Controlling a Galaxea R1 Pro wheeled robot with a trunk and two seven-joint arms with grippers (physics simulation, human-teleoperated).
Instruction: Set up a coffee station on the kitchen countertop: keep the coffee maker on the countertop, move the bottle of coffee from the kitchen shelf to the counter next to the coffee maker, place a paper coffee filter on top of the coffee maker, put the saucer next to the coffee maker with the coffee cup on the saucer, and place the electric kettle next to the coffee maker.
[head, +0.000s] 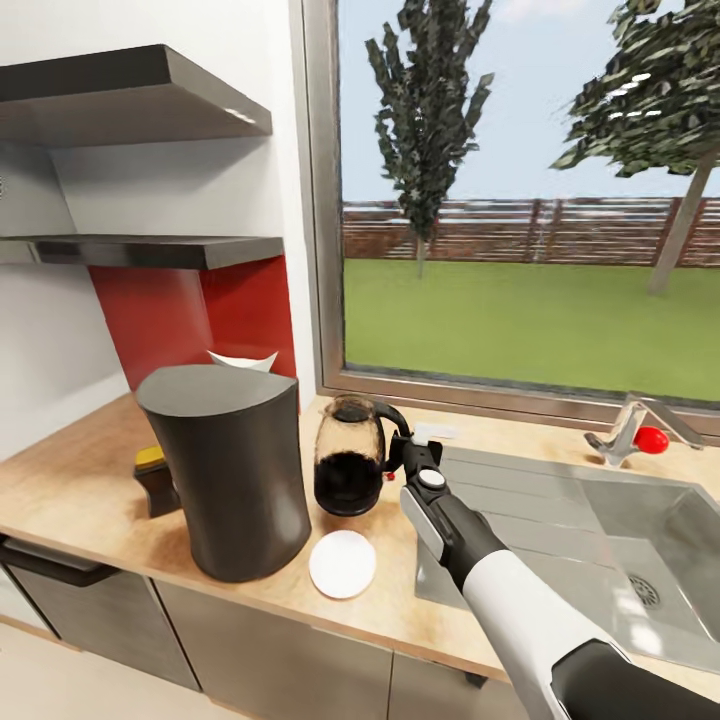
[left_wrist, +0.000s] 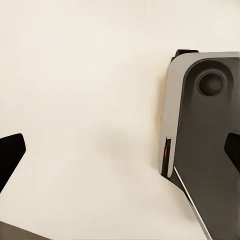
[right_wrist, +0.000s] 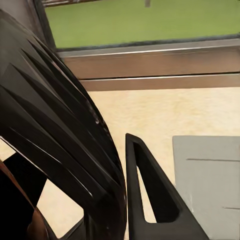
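Observation:
A tall dark coffee maker (head: 225, 470) stands on the wooden countertop (head: 70, 490). Right beside it stands a glass electric kettle (head: 348, 465) with dark contents and a black handle (right_wrist: 60, 150). My right gripper (head: 411, 452) is shut on that handle; one finger (right_wrist: 150, 200) shows against it and the other is hidden. A white saucer (head: 342, 564) lies in front of the kettle near the counter's edge. A white paper filter (head: 243, 359) peeks out behind the coffee maker. My left gripper (left_wrist: 120, 155) is open and holds nothing. The cup is out of view.
A steel sink (head: 620, 540) with a faucet (head: 625, 430) and red knob (head: 651, 438) lies to the right. Two dark shelves (head: 150, 100) hang over the red backsplash (head: 200, 310). The small yellow-topped dark coffee bottle sits left of the coffee maker.

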